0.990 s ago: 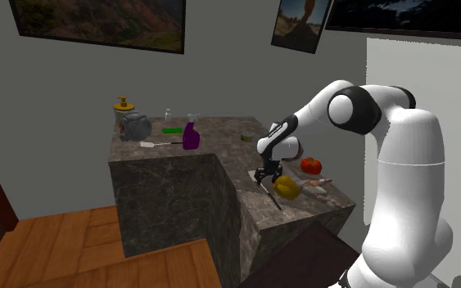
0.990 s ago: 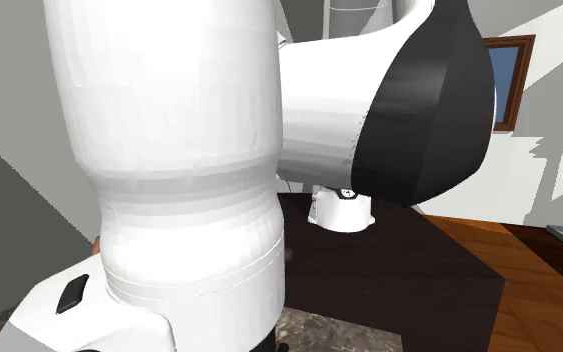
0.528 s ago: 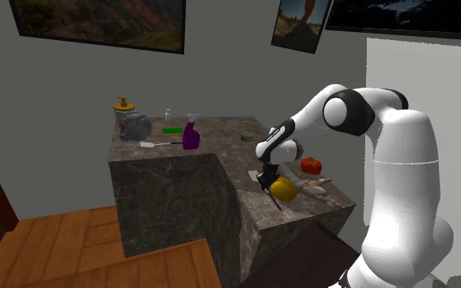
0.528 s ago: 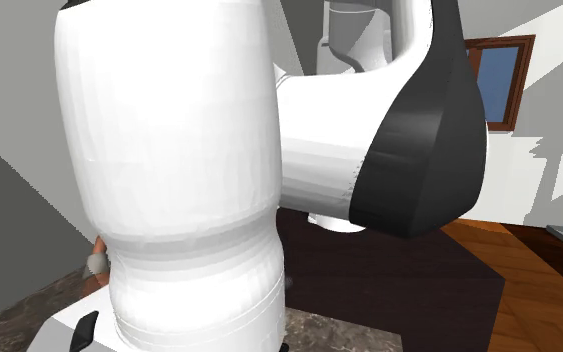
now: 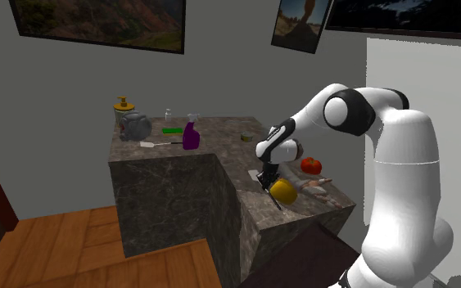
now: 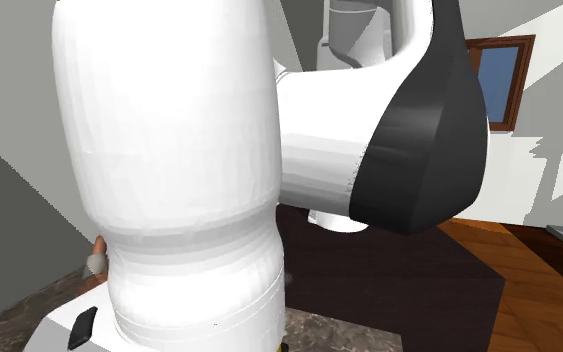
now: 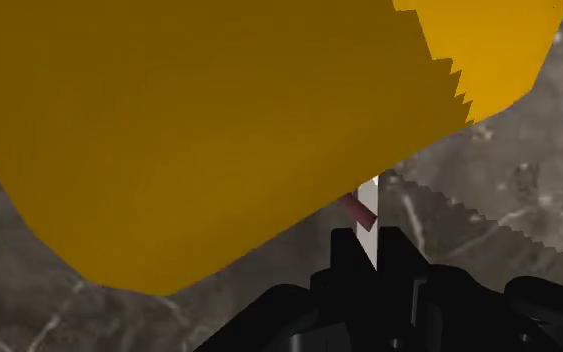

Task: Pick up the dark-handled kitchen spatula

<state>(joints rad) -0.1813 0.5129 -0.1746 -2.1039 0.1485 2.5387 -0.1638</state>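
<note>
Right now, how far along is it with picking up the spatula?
Done: the approach, with the jaws down beside the yellow object. In hand: they look closed on the spatula, a thin pale strip between them. Left: the lift; its dark handle lies low along the counter.

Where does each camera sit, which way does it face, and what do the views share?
Shoulder view: beside the stand, looking down over the stone counter; the white arm reaches to the claw.
Second exterior view: close against the arm, looking past it toward a wood floor; white links and a dark joint show.
Wrist view: on the hand, looking down at a yellow object; the claw clasps the spatula.
Shared: shoulder and wrist views both show claw and yellow object.
</note>
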